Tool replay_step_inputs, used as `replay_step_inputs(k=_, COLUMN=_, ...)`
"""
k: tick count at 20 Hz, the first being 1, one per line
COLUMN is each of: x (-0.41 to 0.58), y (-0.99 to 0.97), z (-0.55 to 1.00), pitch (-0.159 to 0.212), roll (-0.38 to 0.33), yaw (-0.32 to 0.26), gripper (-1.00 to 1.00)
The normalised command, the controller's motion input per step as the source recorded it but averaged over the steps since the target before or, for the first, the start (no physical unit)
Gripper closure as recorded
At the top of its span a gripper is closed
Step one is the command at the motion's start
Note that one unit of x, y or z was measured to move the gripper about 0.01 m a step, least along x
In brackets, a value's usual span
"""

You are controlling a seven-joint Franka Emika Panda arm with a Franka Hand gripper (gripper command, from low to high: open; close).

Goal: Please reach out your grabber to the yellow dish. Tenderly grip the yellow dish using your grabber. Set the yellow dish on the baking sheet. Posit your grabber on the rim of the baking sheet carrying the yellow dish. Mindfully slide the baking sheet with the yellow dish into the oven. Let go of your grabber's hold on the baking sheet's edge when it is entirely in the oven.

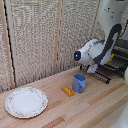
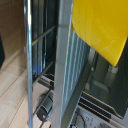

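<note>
Yellow dish (image 2: 100, 27) shows close up in wrist view's upper right, sitting on baking sheet (image 2: 67, 65) — thin metal bars and bright frame edge run beneath it. Oven (image 1: 119, 57) stands at exterior view's right edge, sheet (image 1: 102, 72) projecting from its front over wooden table (image 1: 95, 107). My arm (image 1: 107, 42) reaches down to that sheet; grabber shows below wrist, but finger state cannot be told. Blue mug (image 1: 79, 83), orange-yellow block (image 1: 68, 90) just beside it, white patterned plate (image 1: 26, 102) well apart — toward exterior view's left.
</note>
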Motion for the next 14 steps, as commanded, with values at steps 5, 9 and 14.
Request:
replay_step_inputs(k=5, x=0.0, y=-0.15, z=0.04, pitch=0.0, roll=-0.053, yaw=-0.006, gripper=1.0)
replay_step_inputs(k=9, x=0.0, y=-0.05, z=0.02, pitch=0.0, roll=-0.069, yaw=0.0, gripper=1.0)
replay_step_inputs(k=14, x=0.0, y=-0.03, z=0.0, pitch=0.0, roll=-0.085, yaw=0.0, gripper=1.0)
